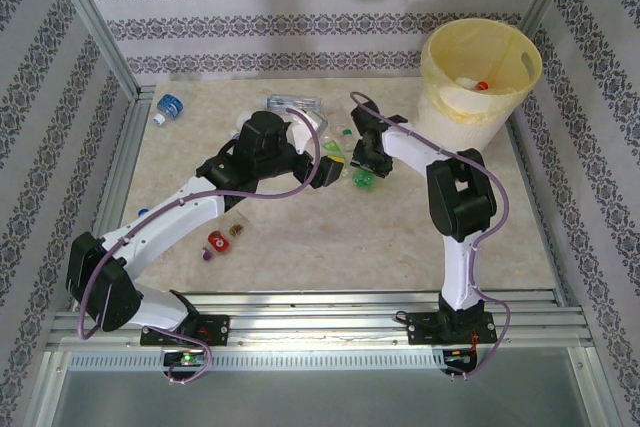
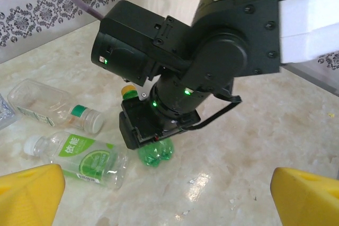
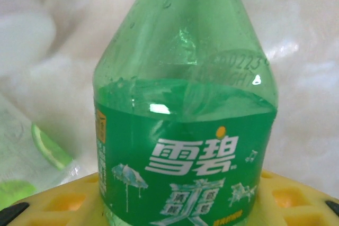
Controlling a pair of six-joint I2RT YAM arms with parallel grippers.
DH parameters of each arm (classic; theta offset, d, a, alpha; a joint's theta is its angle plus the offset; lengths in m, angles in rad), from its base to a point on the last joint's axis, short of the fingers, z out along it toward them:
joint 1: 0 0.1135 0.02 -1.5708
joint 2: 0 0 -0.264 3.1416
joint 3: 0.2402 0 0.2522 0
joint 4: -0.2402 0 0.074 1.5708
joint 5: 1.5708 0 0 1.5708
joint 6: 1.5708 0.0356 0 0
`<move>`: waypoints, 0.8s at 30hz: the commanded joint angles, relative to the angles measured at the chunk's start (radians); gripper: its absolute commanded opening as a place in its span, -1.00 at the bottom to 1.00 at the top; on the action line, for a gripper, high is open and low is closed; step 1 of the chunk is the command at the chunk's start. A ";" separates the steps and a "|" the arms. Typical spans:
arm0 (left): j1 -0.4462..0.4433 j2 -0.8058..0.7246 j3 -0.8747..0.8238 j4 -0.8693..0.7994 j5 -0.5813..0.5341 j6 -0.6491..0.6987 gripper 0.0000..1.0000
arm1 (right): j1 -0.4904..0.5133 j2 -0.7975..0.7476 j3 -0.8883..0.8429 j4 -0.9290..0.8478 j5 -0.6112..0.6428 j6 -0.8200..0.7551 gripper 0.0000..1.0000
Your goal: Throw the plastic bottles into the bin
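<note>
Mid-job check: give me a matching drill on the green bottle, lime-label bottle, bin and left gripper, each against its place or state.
1 green bottle
2 lime-label bottle
3 bin
4 left gripper

A far right corner
B open wide
C lying free, white cap
D between the fingers of the right gripper

Pairs: 1-D, 2-C, 3-A, 4-B

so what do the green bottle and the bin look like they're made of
Green bottle: thin, glossy, see-through green plastic, going by the glints and the background showing through it. Bin: probably pale-yellow plastic, smooth and slightly translucent, since light seems to glow through its wall.
</note>
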 commanded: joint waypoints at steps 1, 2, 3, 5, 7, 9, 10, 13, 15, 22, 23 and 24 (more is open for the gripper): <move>0.018 0.011 0.030 0.036 0.017 0.011 0.99 | 0.027 -0.091 -0.044 -0.029 0.045 -0.047 -0.25; 0.018 0.011 0.029 0.037 0.017 0.010 0.99 | 0.035 -0.113 -0.057 -0.032 0.052 -0.053 -0.26; 0.018 0.011 0.029 0.039 0.017 0.008 0.99 | 0.042 -0.135 -0.067 -0.033 0.058 -0.063 -0.27; 0.019 0.010 0.028 0.038 0.018 0.008 0.99 | 0.055 -0.173 -0.082 -0.042 0.069 -0.078 -0.31; 0.020 0.012 0.027 0.041 0.022 0.005 0.99 | 0.067 -0.214 -0.097 -0.049 0.082 -0.091 -0.33; 0.021 0.014 0.024 0.051 0.026 -0.004 0.99 | 0.077 -0.257 -0.116 -0.050 0.095 -0.101 -0.35; 0.021 0.014 0.023 0.056 0.027 -0.008 0.99 | 0.080 -0.276 -0.122 -0.052 0.097 -0.104 -0.35; 0.023 0.019 0.018 0.070 0.031 -0.019 0.99 | 0.089 -0.328 -0.137 -0.059 0.098 -0.109 -0.35; 0.023 0.020 0.016 0.076 0.033 -0.027 0.99 | 0.094 -0.355 -0.140 -0.067 0.100 -0.116 -0.35; 0.023 0.020 0.002 0.097 0.034 -0.046 0.99 | 0.113 -0.464 -0.131 -0.070 0.120 -0.150 -0.41; 0.023 0.021 -0.001 0.102 0.035 -0.048 0.99 | 0.115 -0.479 -0.126 -0.071 0.126 -0.157 -0.41; 0.023 0.020 -0.003 0.105 0.036 -0.052 0.99 | 0.116 -0.494 -0.118 -0.070 0.130 -0.165 -0.42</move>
